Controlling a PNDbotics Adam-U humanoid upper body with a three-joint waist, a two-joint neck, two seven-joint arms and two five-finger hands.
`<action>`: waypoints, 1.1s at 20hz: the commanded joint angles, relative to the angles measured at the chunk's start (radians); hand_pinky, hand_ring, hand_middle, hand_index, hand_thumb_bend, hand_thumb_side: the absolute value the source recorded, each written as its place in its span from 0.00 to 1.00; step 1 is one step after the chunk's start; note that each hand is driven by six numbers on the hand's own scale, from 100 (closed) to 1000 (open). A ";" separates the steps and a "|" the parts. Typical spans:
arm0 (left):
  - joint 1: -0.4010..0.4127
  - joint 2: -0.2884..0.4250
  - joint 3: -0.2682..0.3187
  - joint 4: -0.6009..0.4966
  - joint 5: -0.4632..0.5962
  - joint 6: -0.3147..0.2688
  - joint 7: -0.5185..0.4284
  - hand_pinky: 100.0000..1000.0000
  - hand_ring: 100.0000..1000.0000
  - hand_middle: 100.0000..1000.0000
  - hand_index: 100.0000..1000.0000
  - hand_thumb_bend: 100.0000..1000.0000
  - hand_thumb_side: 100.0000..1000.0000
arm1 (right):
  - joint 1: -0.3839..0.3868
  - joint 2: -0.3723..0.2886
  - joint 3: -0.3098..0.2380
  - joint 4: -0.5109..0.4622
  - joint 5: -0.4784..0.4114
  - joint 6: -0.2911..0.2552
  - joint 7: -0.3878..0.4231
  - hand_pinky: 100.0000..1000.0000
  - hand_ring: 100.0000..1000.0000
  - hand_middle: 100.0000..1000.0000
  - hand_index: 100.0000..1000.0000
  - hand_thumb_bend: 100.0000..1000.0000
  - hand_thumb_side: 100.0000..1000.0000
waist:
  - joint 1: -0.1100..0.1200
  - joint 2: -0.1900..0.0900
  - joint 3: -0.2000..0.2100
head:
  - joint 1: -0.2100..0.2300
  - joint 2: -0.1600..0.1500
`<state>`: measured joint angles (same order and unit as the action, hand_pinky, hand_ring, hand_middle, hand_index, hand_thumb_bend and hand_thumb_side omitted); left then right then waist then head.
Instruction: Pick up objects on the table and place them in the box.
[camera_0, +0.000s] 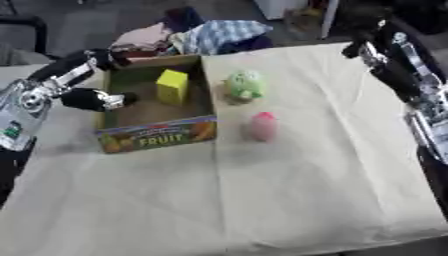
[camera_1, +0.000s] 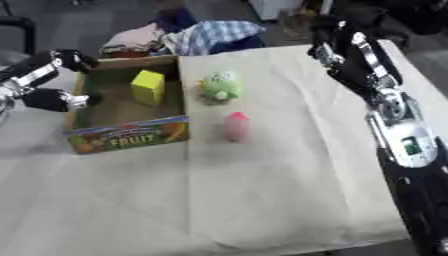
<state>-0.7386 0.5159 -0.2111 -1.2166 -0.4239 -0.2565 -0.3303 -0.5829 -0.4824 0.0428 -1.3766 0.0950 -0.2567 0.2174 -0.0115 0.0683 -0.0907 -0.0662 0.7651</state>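
A counter (camera_0: 289, 200) draped in beige cloth carries the work, with a shallow cardboard box printed "FRUIT" (camera_0: 157, 135) standing open-topped near its far left corner — in easy reach of both arms. The robot's black-and-silver left hand (camera_0: 96, 99) hangs over the box's left wall, fingers spread and apparently holding nothing, which reads as a hand that has finished a drop, not one starting a grasp. The right hand (camera_1: 328, 37) is raised above the counter's far right edge, well apart from every object; its fingers are spread. A yellow rectangular block (camera_0: 172, 86) stands upright inside the box, toward its back right. Two items remain outside on the cloth: a green rounded soft toy (camera_0: 245, 85) just beside the box's right wall, and a smaller pink rounded object (camera_0: 263, 126) a little nearer the robot — both lying between the box and the right arm, so either hand could plausibly take them next. About a third of the visible job looks done.
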 joint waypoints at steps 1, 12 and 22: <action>0.028 0.066 0.019 -0.150 0.106 0.068 0.040 0.82 0.69 0.71 0.84 0.44 0.65 | -0.075 -0.074 0.043 0.084 0.049 -0.046 0.075 0.63 0.64 0.79 0.92 0.00 0.54 | -0.006 -0.019 0.007 | -0.009 0.005; 0.280 0.055 0.113 -0.473 0.412 0.198 0.171 0.82 0.64 0.65 0.83 0.36 0.65 | -0.234 -0.009 0.109 0.493 0.361 -0.216 0.240 0.65 0.70 0.82 0.94 0.01 0.52 | -0.011 -0.036 0.067 | -0.034 0.005; 0.416 0.007 0.181 -0.560 0.448 0.232 0.219 0.82 0.63 0.64 0.83 0.34 0.67 | -0.253 0.080 0.085 0.670 0.582 -0.285 0.207 0.67 0.71 0.82 0.94 0.05 0.54 | -0.010 -0.041 0.093 | -0.043 0.005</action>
<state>-0.3137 0.5126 -0.0488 -1.7521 0.0168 -0.0253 -0.1193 -0.8100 -0.3921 0.1379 -0.7121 0.6541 -0.5317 0.4286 -0.0231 0.0421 0.0015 -0.1074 0.7651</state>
